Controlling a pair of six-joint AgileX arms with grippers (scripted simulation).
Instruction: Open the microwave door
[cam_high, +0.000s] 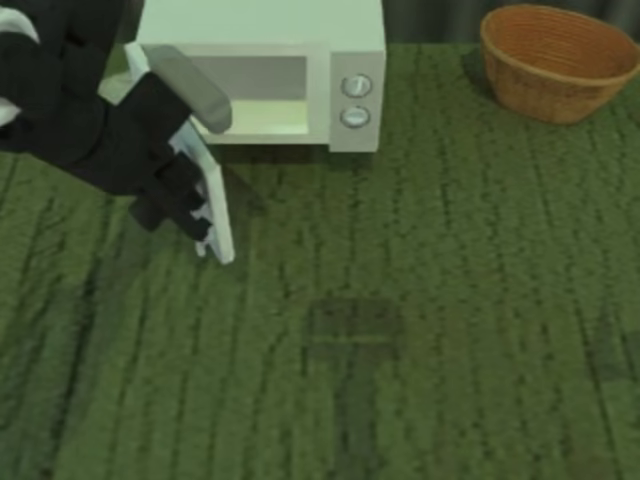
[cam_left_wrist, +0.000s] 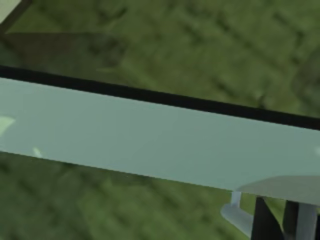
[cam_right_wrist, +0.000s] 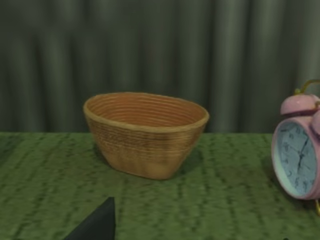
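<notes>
The left tool (cam_high: 200, 232) sits at the free edge of the microwave door (cam_high: 213, 190), by its handle side; whether its fingers are clamped on the handle or merely hooked behind it I cannot tell, since the arm covers them from above and the left wrist view shows only the door's pale edge (cam_left_wrist: 150, 140) running across. The door stands swung well out from the microwave (cam_high: 262, 70), roughly square to its front, with the lit cavity exposed behind the tool. The opening looks mostly done. To finish well, I would sweep the tool along the hinge's arc rather than pull straight, so the box does not slide on the desk (cam_high: 420, 330). Farther off to the right stands a basket (cam_high: 558, 62). The right arm is out of the top view; its wrist camera faces the basket, with a pink clock (cam_right_wrist: 299, 155) at the right edge.
</notes>
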